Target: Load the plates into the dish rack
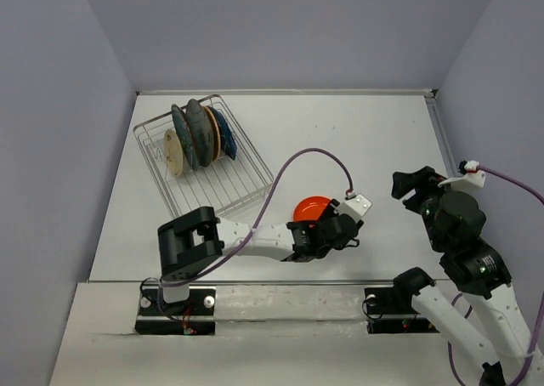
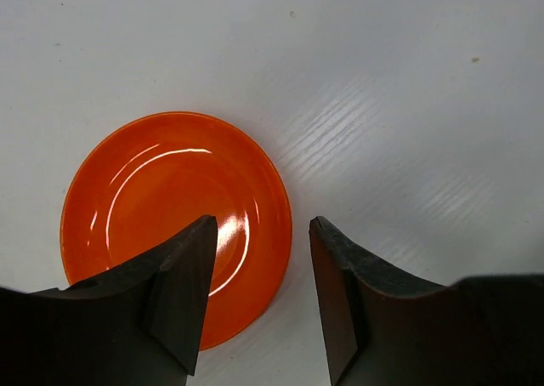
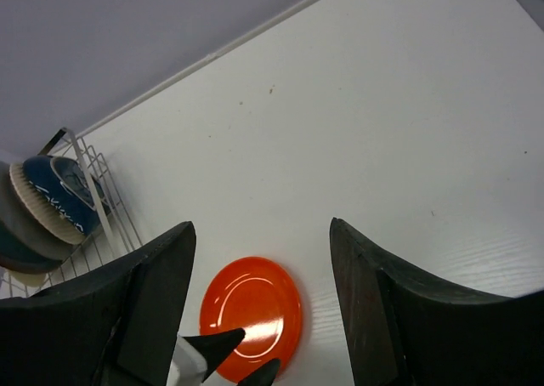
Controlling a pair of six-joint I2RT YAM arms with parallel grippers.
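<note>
The orange-red plate lies near the counter's front edge, the left gripper parted astride its rim. The right gripper hangs released; other plates stand in the dish rack.

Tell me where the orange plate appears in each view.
Top external: plate near the centre, partly under the left gripper.
Left wrist: plate left of centre, lower part hidden by the left gripper.
Right wrist: plate at bottom centre, seen between the right gripper's fingers.
Shared landmark: the left gripper at the plate's rim.

White tabletop, pale lavender walls on three sides, soft even light
</note>
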